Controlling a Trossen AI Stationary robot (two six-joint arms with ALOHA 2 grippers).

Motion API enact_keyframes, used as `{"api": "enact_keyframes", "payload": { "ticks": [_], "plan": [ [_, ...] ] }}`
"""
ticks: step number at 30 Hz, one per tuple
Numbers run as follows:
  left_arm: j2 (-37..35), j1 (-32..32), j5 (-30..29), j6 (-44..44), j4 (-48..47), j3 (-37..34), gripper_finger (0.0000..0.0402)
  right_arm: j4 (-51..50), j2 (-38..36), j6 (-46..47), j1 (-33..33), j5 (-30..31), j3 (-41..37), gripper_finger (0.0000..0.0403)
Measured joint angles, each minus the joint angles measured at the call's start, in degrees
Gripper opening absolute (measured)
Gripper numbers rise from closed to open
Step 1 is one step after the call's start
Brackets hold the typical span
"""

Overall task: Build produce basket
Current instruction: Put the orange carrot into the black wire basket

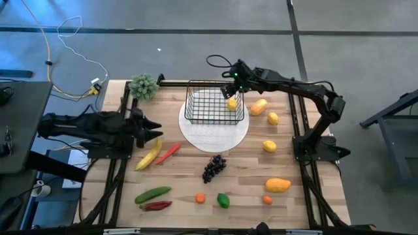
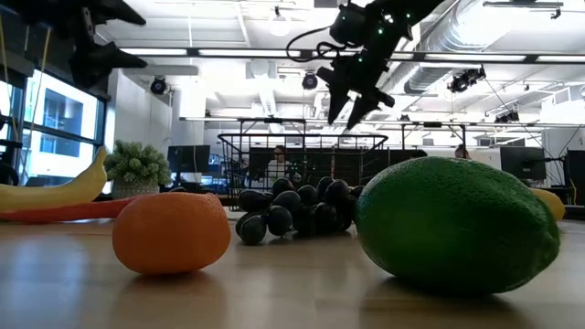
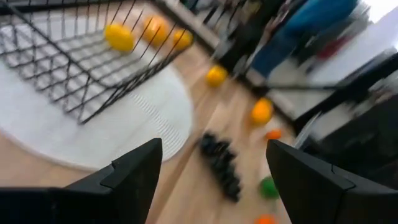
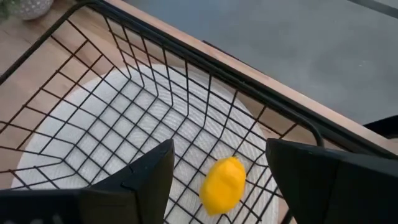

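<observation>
The black wire basket [image 1: 212, 104] stands on a round white plate [image 1: 214, 136]. One yellow lemon [image 4: 224, 185] lies on the basket's mesh floor near its far right corner. My right gripper [image 4: 219, 149] hangs open above that lemon, clear of it, over the basket's far right corner [image 1: 232, 83]. My left gripper [image 1: 154, 128] is open at the table's left side, above the banana [image 1: 149, 155], and holds nothing. The rest of the produce lies loose on the table: grapes [image 1: 214, 166], mango [image 1: 277, 185], cucumber [image 1: 153, 194].
Three yellow fruits [image 1: 269, 146] lie right of the plate. A red chilli [image 1: 168, 153] lies by the banana and another [image 1: 155, 205] near the front edge, with two small oranges [image 1: 200, 198] and a green fruit [image 1: 223, 200]. A spiky green bunch [image 1: 144, 85] stands far left.
</observation>
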Motion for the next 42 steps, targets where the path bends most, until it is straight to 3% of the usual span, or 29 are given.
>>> {"api": "enact_keyframes", "payload": {
  "ticks": [6,16,42],
  "plan": [
    [11.75,0.0,0.23,4.94,-4.95,4.14,0.028,-1.83,-0.02,-0.01,0.0,-0.02,2.62,0.0236],
    [26.75,-0.02,0.81,6.36,-5.17,4.3,0.028,-4.42,-0.02,1.31,0.0,-0.07,3.71,0.0236],
    [46.64,-0.04,0.75,4.17,-1.68,4.28,0.028,-4.85,-0.02,2.87,0.0,-0.13,3.47,0.0236]
  ]
}}
